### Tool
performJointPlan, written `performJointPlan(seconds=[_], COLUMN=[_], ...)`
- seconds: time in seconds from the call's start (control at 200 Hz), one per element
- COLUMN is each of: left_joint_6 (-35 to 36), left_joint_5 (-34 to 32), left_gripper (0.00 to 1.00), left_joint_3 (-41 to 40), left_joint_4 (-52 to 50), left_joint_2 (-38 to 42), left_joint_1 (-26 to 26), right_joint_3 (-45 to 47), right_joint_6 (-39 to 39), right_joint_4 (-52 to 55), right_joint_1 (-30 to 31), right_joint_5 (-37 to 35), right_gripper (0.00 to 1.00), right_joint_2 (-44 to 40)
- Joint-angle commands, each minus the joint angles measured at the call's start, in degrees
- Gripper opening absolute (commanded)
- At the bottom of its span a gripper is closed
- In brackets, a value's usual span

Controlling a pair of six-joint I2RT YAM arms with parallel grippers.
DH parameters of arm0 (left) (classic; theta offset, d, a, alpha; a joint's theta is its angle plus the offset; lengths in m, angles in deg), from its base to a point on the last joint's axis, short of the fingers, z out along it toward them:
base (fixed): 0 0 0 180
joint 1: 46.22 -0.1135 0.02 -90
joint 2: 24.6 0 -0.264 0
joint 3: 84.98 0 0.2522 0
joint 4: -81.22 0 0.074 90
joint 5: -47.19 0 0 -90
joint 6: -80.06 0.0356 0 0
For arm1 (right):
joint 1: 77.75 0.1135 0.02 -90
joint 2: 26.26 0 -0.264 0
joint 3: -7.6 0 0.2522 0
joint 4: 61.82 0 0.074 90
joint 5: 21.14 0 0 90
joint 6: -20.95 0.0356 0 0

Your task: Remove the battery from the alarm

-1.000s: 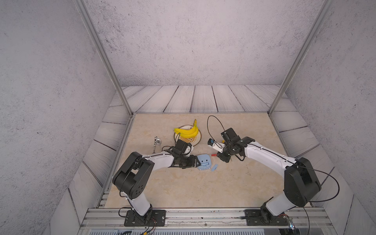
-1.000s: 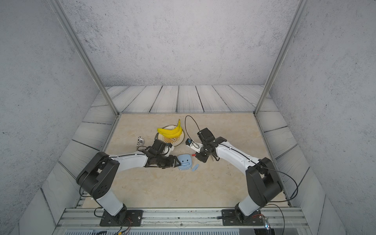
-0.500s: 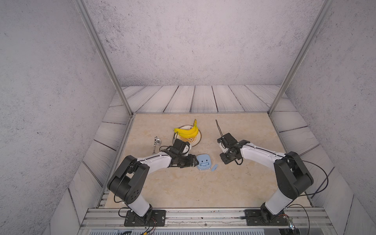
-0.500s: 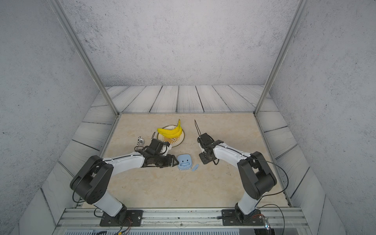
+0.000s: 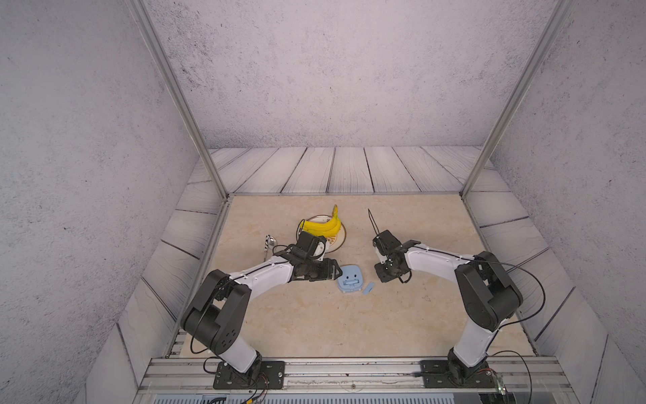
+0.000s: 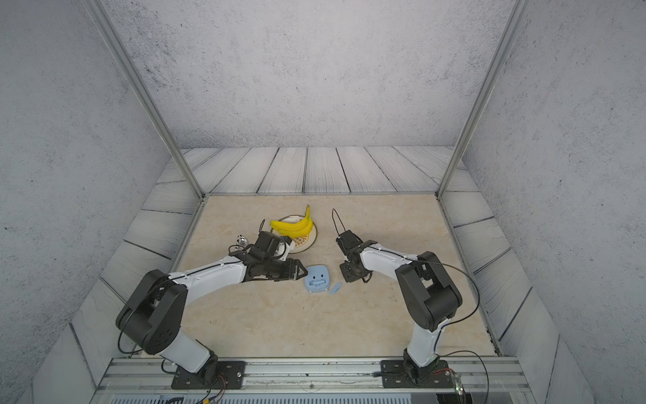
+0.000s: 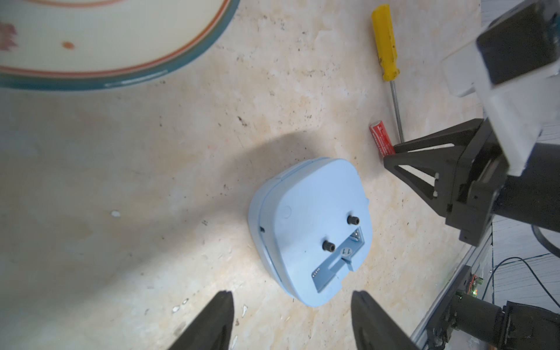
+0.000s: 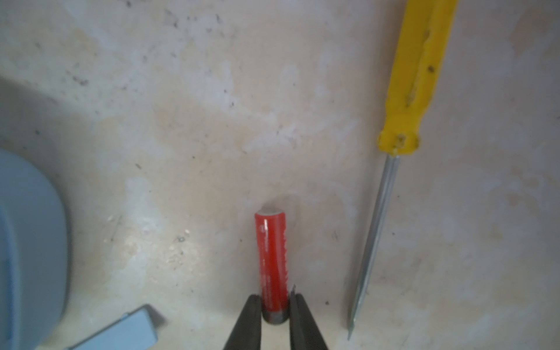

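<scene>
Looks like the final step: battery [image 8: 272,260] out of alarm [image 7: 309,227], on tabletop [image 8: 212,121]. Right gripper [image 8: 275,298] is narrow round its end, grip unclear. Left gripper [image 7: 292,293] gapes wide. Next, probably: release, retreat.

Two white-shelled arms [image 5: 265,276], black joints [image 5: 218,311], black bolted bases [image 5: 244,374].

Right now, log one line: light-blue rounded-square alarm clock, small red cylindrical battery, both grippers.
alarm: face down, compartment open, empty | battery: lying on table | left gripper: open, empty | right gripper: straddles battery's end, grip unclear
</scene>
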Motion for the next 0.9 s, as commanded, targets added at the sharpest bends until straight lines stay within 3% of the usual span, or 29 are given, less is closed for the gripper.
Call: performJointPlan(seconds=[0.0,0.15,0.305,0.355,0.365,0.375,0.395,0.61,0.896], left_joint_6=[2.0,3.4,5.7,6.4,6.7,6.8,7.1,10.2,10.7], left_joint_5=[0.2,1.1,2.9,3.6,3.6,3.7,4.0,6.8,11.4], left_gripper=[0.68,0.68,0.68,0.67,0.67,0.67,0.67,0.66,0.63], left_joint_3=[3.0,6.8,11.7,13.4,13.7,14.1,14.7,20.1,21.1], left_joint_4=[-1.7,-2.5,-3.2,-3.6,-3.7,-3.8,-4.0,-6.1,-6.2], left_joint_2=[-0.3,-3.6,-8.6,-10.3,-10.7,-11.0,-11.7,-17.5,-21.4], left_joint_1=[-0.6,-1.0,-1.0,-1.0,-1.0,-1.0,-1.0,-1.0,-1.0], right_joint_3=[-0.2,0.7,5.0,7.3,7.7,8.1,8.9,12.9,11.5], right_joint_6=[-0.2,-2.1,-2.5,-2.0,-1.8,-1.7,-1.3,0.0,-0.2], right_joint_4=[1.0,1.6,-2.8,-5.7,-6.3,-6.8,-7.9,-15.0,-15.2], right_joint_1=[-0.1,0.0,0.3,1.0,1.1,1.4,1.8,7.7,9.2], right_joint_5=[-1.5,0.4,10.9,14.9,15.5,16.0,16.9,15.5,7.9], right_gripper=[0.31,0.40,0.47,0.65,0.72,0.92,0.99,1.00,1.00], right_joint_2=[-2.3,-7.2,-12.7,-14.1,-14.4,-14.6,-15.0,-14.0,-8.9])
